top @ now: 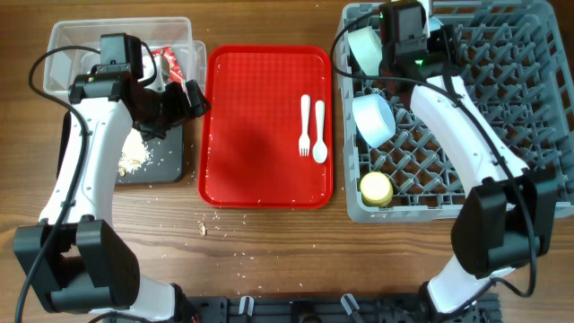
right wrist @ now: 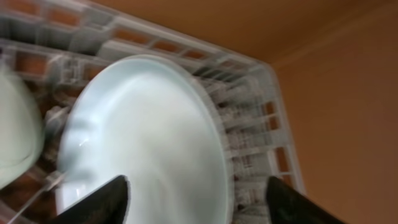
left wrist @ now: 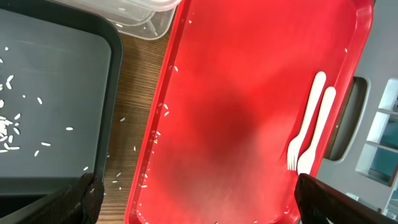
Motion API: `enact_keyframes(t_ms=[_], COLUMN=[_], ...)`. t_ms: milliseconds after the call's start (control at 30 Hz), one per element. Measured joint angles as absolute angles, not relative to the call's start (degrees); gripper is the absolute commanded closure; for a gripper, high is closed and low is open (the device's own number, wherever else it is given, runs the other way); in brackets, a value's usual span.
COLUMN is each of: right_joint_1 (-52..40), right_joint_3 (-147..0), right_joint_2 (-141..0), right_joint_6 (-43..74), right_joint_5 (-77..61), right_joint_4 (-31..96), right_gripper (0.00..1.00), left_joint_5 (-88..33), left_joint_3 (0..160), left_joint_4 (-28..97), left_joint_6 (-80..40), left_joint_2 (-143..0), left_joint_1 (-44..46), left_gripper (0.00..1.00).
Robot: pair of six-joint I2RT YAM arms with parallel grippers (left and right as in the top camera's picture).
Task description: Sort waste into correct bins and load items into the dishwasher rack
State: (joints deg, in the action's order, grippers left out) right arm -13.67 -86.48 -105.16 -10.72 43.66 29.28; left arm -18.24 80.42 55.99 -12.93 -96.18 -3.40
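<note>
My left gripper (top: 192, 97) (left wrist: 199, 208) is open and empty, over the left edge of the flat red tray (top: 256, 135) (left wrist: 236, 74). A white fork (top: 305, 124) (left wrist: 306, 118) and spoon (top: 320, 133) (left wrist: 318, 127) lie side by side on it. The black tray (top: 170, 166) (left wrist: 56, 68) holds rice scraps (top: 134, 154) (left wrist: 7, 127). The clear tub (top: 81, 34) holds the red wrapper (top: 169, 61). My right gripper (top: 437, 43) (right wrist: 199, 202) is open over the grey rack (top: 529, 99) (right wrist: 249, 106), close to the upright pale blue plate (right wrist: 149, 130). Two bowls (top: 373, 117) (top: 363, 47) and the yellow cup (top: 377, 187) sit in the rack. The napkin is hidden.
Rice grains are scattered on the wooden table (top: 224, 229) in front of the red tray and between the two trays (left wrist: 121, 118). The left arm covers part of the clear tub and the black tray.
</note>
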Motion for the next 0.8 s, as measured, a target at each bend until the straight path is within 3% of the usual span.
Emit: enact_keyframes(t_ms=[67, 200, 267, 367, 500, 567, 667, 800], right_joint_1=[-13.7, -13.7, -13.8, -14.6, -21.5, -25.8, -29.0, -29.4], right_joint_3=[-86.5, -86.5, -86.6, -86.6, -85.9, -85.4, -85.2, -85.0], right_joint_2=[-102.1, -90.2, -87.7, -88.9, -96.2, -102.0, -108.7, -114.6], right_joint_6=[-9.6, -7.0, -3.1, 7.2, 21.0, 25.7, 30.0, 33.9], right_joint_5=[35.9, 7.2, -10.5, -23.0, -20.6, -15.8, -10.3, -5.4], right_joint_4=[33.5, 34.5, 33.1, 32.1, 33.5, 33.9, 34.4, 36.9], right_gripper=[0.15, 0.15, 0.22, 0.3, 0.33, 0.42, 0.48, 0.49], left_joint_5=[-18.2, -18.2, -18.2, -18.2, -18.2, -18.2, -18.2, -18.2], left_joint_3=[80.4, 80.4, 80.4, 80.4, 80.4, 80.4, 80.4, 80.4], left_joint_4=[55.9, 55.9, 55.9, 55.9, 56.0, 55.9, 56.0, 55.9], left_joint_6=[-12.9, -12.9, -12.9, -12.9, -12.9, -12.9, -12.9, -12.9], left_joint_2=[-96.2, -96.2, -96.2, -96.2, -96.2, -96.2, -96.2, -96.2], left_joint_1=[-3.4, -3.4, -3.4, -3.4, -3.4, -3.4, -3.4, -3.4], left_gripper=[0.0, 0.0, 0.0, 0.0, 0.0, 0.0, 0.0, 0.0])
